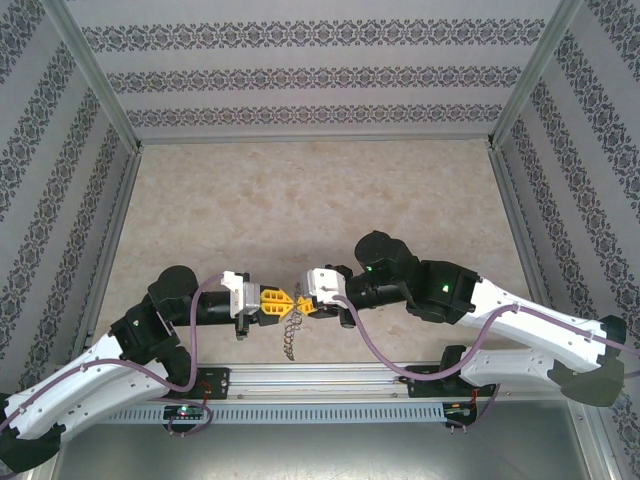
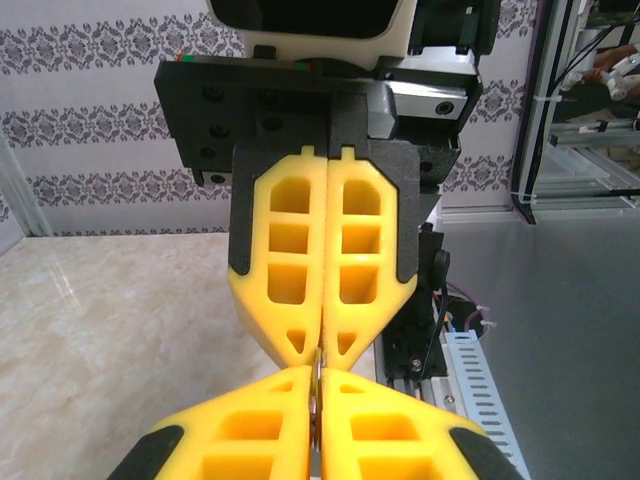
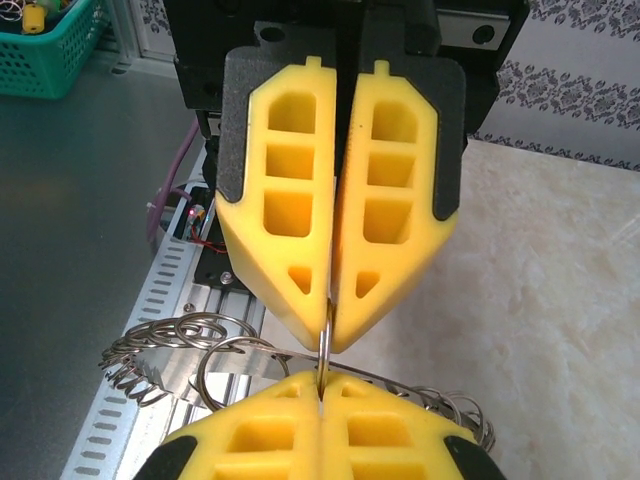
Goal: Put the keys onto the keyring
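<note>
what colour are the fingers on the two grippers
Bright yellow fingers with black backing at the base; clearest in the right wrist view.

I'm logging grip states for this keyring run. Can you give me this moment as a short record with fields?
left gripper: slightly open, tips at a thin wire of the keyring
right gripper: shut on the same wire, tip to tip with the left gripper
keyring: held by the right gripper, its wire loops hanging below it
keyring height: appears lifted off the table
meeting point: near the front edge, between the two arm bases
</note>
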Controlling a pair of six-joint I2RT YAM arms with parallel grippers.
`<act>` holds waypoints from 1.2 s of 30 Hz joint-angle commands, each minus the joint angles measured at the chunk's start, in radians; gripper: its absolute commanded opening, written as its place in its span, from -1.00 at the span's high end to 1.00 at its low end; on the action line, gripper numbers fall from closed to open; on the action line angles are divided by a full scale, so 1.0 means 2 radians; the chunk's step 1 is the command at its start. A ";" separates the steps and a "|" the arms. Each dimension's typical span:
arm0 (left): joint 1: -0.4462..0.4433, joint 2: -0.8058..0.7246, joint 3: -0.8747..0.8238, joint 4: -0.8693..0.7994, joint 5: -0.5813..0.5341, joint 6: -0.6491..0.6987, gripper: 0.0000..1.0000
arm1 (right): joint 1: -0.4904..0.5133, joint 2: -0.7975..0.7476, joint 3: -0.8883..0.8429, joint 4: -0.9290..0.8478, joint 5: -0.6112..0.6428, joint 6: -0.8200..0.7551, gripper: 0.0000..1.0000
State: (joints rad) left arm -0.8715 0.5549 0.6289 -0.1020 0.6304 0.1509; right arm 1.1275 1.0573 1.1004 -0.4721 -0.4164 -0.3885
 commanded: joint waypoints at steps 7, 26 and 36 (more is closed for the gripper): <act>-0.005 0.002 0.012 -0.016 -0.006 0.015 0.74 | -0.006 -0.006 0.016 0.010 -0.040 -0.007 1.00; -0.005 -0.003 0.010 0.003 0.009 0.007 1.00 | -0.006 -0.003 0.011 0.019 -0.038 -0.001 1.00; -0.005 -0.016 0.006 -0.020 -0.031 0.015 1.00 | -0.012 -0.039 -0.023 0.032 0.022 0.032 0.17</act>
State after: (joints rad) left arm -0.8715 0.5381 0.6289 -0.1295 0.5976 0.1577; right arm 1.1145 1.0233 1.0782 -0.4366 -0.4202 -0.3626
